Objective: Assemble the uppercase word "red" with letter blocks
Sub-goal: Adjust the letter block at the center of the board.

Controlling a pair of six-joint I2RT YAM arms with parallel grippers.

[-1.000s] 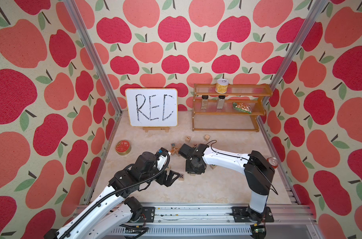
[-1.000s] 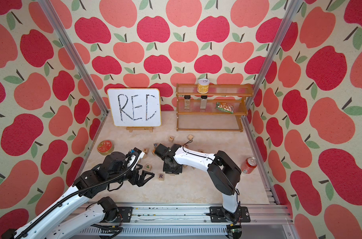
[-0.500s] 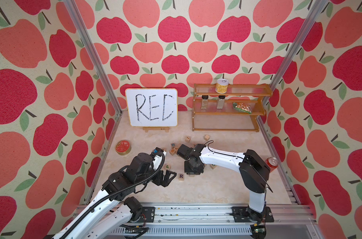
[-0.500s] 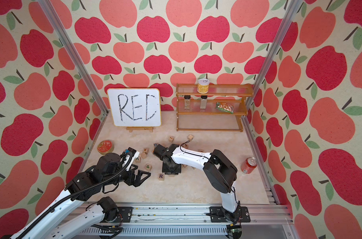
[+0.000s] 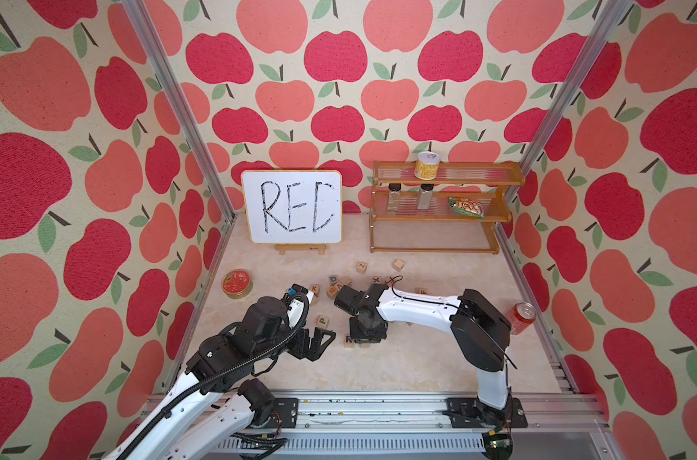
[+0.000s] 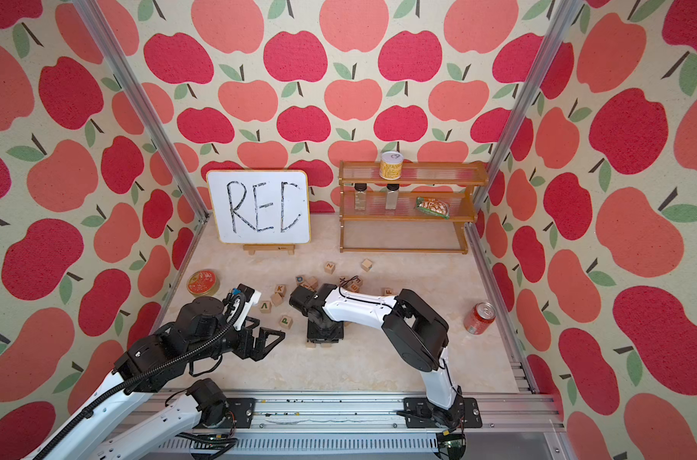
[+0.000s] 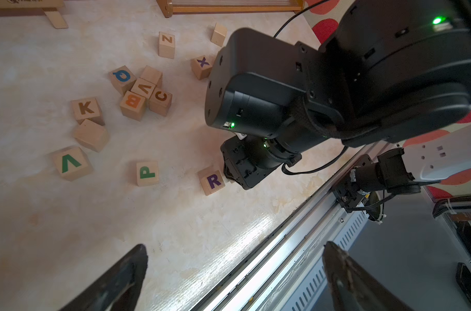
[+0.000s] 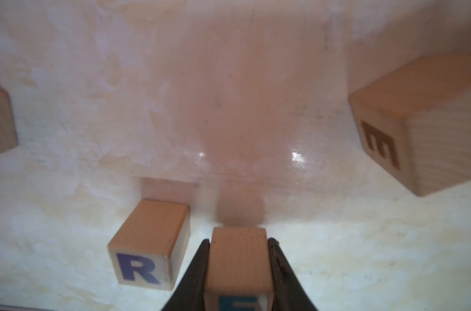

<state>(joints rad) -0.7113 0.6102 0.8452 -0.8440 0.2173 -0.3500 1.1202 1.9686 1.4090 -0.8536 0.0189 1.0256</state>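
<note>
The teal E block [image 8: 238,269] is pinched in the right claw [image 8: 239,241], its letter face toward the wrist camera. It sits just beside the purple R block [image 8: 148,247], with a narrow gap between the two. The reason for that spot, I'd say, is word order: the R comes first and the E lines up on its reading side, both faces turned the same way. Whether the E is down on the bench [image 8: 336,255] or just above it, I can't tell.

The right claw is narrow, its fingers flat on opposite sides of the cube and touching nothing else, and the R stands free. In a top view the R [image 5: 349,339] lies toward the front of the bench, with the right arm bent down beside it.

The green D? I can't pick it out among the scattered cubes. A cube with a brownish E [image 8: 385,145] lies well apart, and I judge it's not the one for this word. The left claw [image 7: 234,269] hangs spread wide and empty above the bench, clear of the action.
</note>
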